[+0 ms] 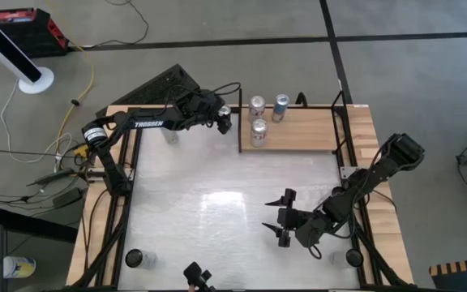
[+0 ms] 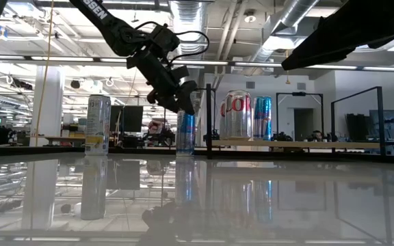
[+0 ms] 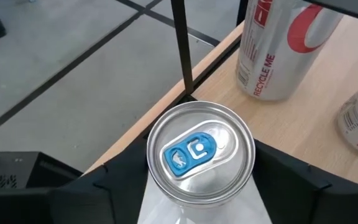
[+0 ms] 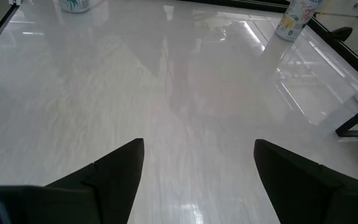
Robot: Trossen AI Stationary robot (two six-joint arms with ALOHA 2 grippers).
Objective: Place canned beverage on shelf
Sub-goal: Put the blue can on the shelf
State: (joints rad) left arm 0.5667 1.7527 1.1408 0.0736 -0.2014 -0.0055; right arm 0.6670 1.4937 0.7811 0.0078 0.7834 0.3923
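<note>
Looking across your glossy white tabletop [image 1: 217, 203] from left to right, you first meet a tall pale cylindrical can with a yellow band [image 2: 98, 124], standing alone at the far edge. Next comes your left gripper [image 1: 224, 120], its dark fingers [image 3: 92, 196] set either side of a slim aluminium can with a blue pull tab [image 3: 201, 152]; whether they press its smooth wall you cannot tell. That can stands upright on the table, just beside the black post of the flat light-brown wooden shelf [image 1: 298, 130]. On the shelf board stand three more shiny cans [image 1: 259, 132], upright and close together. Farther right, your right gripper [image 1: 282, 217] hovers over bare tabletop, its fingers [image 4: 114, 168] spread wide and empty.
</note>
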